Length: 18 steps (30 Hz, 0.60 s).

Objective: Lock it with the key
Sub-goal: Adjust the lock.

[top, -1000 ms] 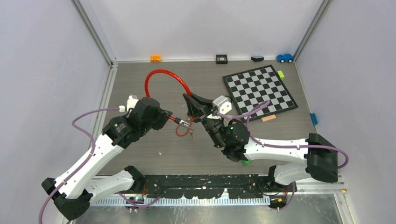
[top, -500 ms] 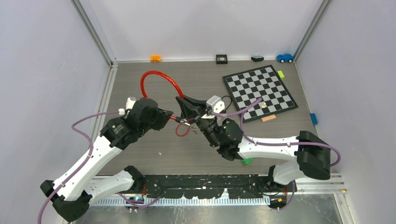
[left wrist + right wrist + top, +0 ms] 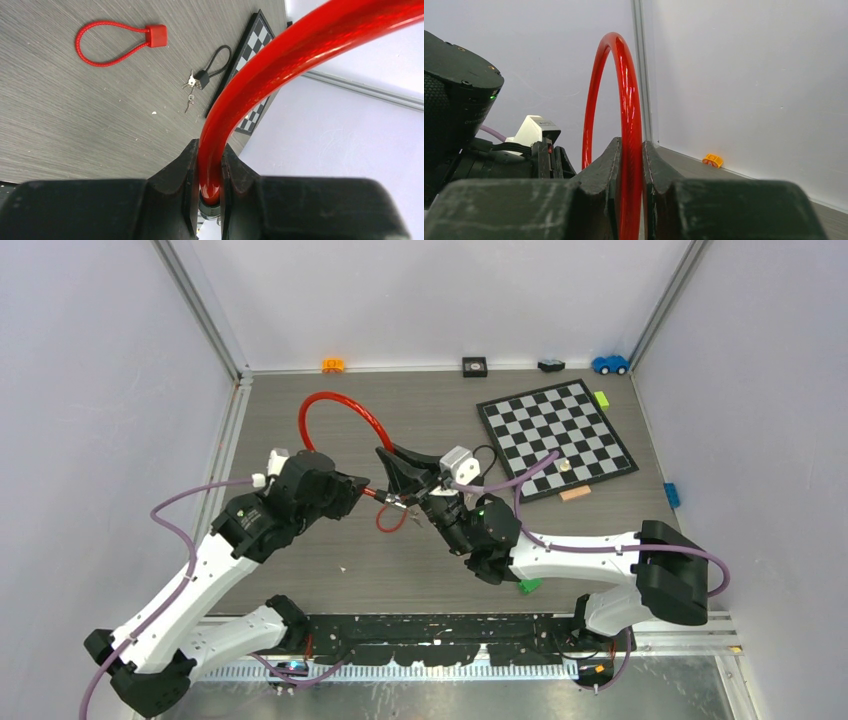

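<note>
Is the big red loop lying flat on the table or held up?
Held up. The left gripper and the right gripper both pinch the red loop, and it arches upright against the wall behind.

We see a grey wood-grain tabletop (image 3: pixel 430 410) boxed by plain pale walls (image 3: pixel 440 300), with metal posts (image 3: pixel 200 310) in the back corners, evenly lit.

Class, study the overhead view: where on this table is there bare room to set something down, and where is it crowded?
Bare: the far strip between the red cable lock and the chessboard, and the near strip of table between the left arm and the green block. Crowded: the middle, where the left gripper and right gripper both clamp the cable.
</note>
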Motion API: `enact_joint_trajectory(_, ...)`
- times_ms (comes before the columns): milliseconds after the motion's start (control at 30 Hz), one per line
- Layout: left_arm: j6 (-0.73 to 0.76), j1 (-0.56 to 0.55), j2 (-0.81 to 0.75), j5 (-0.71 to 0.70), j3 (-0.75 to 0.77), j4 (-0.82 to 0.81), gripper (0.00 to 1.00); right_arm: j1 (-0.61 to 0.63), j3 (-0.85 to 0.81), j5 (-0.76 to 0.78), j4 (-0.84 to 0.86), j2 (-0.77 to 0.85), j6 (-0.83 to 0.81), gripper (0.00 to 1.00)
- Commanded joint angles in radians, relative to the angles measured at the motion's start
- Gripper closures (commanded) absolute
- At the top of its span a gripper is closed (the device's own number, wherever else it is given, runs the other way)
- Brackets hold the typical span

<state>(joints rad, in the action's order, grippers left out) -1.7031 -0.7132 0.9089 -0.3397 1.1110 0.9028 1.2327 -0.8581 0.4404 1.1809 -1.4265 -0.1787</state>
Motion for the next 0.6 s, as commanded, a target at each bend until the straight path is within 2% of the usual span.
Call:
enact_joint_trajectory(0, -0.037, 0.001, -0.027, -0.007, 0.012, -0.054, 1.0, 0.001, 0.001, -0.032, 0.058, 0.042, -0.028, 0.99)
enact_joint_trajectory(300, -0.054, 0.001, -0.04, 0.01, 0.011, -0.066, 1.0, 0.001, 0.021, -0.034, 0.079, 0.027, -0.071, 0.99)
enact_joint_trajectory(567, -0.109, 0.001, -0.054, 0.01, -0.007, -0.076, 1.0, 0.007, 0.1, -0.144, 0.107, 0.052, -0.059, 0.99)
